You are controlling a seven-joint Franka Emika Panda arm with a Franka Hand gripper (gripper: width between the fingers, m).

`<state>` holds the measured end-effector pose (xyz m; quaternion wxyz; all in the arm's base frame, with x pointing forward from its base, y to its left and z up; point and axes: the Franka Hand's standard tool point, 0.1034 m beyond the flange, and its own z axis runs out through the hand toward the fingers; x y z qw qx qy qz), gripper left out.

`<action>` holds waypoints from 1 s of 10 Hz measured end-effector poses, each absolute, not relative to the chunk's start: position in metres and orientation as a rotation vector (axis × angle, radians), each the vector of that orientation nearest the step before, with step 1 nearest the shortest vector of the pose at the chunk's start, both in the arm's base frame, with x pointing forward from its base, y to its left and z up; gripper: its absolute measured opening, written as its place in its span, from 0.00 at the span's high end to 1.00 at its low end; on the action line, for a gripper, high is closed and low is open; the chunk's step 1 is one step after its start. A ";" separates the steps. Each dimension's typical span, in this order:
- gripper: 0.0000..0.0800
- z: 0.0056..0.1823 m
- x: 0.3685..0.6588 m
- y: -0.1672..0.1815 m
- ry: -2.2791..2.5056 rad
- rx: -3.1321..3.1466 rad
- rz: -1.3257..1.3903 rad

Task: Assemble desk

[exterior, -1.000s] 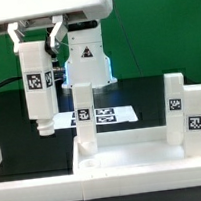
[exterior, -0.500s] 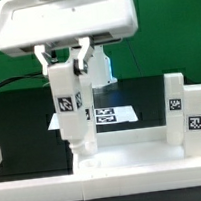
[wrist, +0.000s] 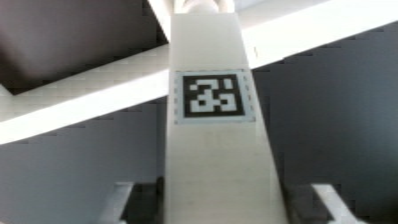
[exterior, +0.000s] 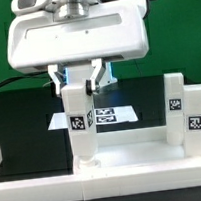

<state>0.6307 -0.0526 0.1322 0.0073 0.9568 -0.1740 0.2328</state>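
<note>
The tabletop panel (exterior: 134, 155) lies low at about six o'clock in the exterior view. Four tagged legs stand on it: one at its near-left corner (exterior: 80, 126), one hidden behind that leg and two (exterior: 176, 106) (exterior: 196, 119) at three o'clock. The gripper (exterior: 77, 79) closes on the top of the left leg from above. The marker board (exterior: 115, 114) lies behind, near centre. Only the wrist view shows that leg (wrist: 217, 130) close up, its tag facing the camera and pale fingertips (wrist: 326, 200) either side; whether its foot sits fully in the socket is unclear.
</note>
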 end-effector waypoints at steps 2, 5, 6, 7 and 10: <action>0.64 0.127 0.630 -0.050 -0.535 2.990 0.724; 0.64 0.123 0.634 -0.049 -0.515 2.958 0.778; 0.64 0.123 0.635 -0.049 -0.510 2.948 0.796; 0.64 0.123 0.635 -0.049 -0.506 2.941 0.808; 0.64 0.123 0.635 -0.049 -0.507 2.943 0.804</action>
